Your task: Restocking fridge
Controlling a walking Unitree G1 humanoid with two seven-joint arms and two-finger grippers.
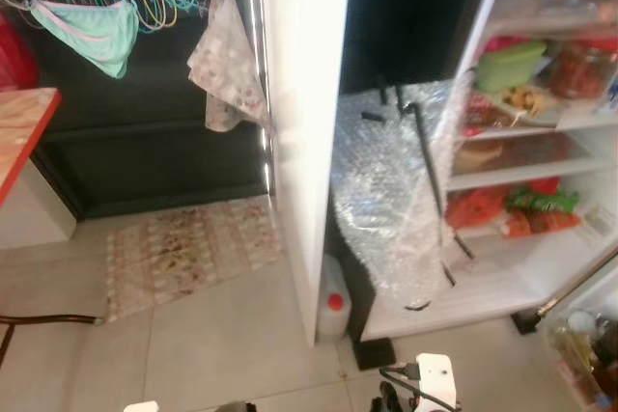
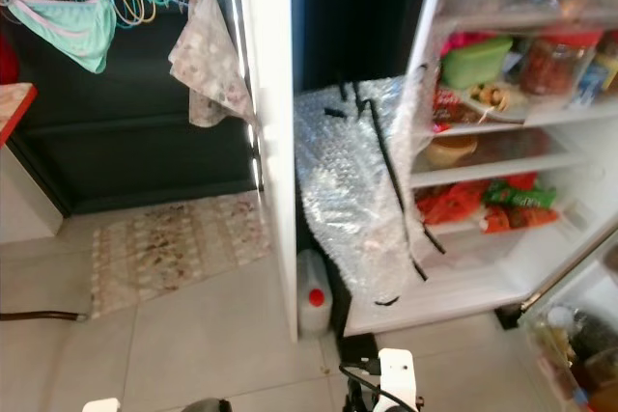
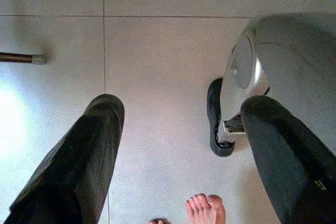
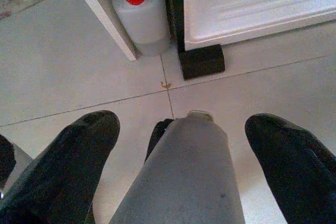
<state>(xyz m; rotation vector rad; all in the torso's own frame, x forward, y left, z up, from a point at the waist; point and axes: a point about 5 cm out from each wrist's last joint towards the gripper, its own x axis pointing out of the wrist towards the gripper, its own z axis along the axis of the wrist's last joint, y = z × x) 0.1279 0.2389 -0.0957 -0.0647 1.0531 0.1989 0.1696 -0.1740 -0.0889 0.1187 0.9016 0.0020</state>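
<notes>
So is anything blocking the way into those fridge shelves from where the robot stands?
Yes. A big sheet of bubble wrap hangs across the open fridge in front of the shelves' left part. Both grippers hang low over the floor, left gripper and right gripper open.

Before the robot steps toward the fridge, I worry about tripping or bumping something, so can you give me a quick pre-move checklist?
1. Fridge open, shelves reachable: ok.
2. Bubble wrap draped across the lower opening: not ok.
3. Jug with red cap on the floor by the white panel: ok, out of the path.
4. Person's bare foot close behind the robot: not ok.
5. Left end effector open, carrying nothing: ok.
6. Right end effector open, carrying nothing: ok.
</notes>
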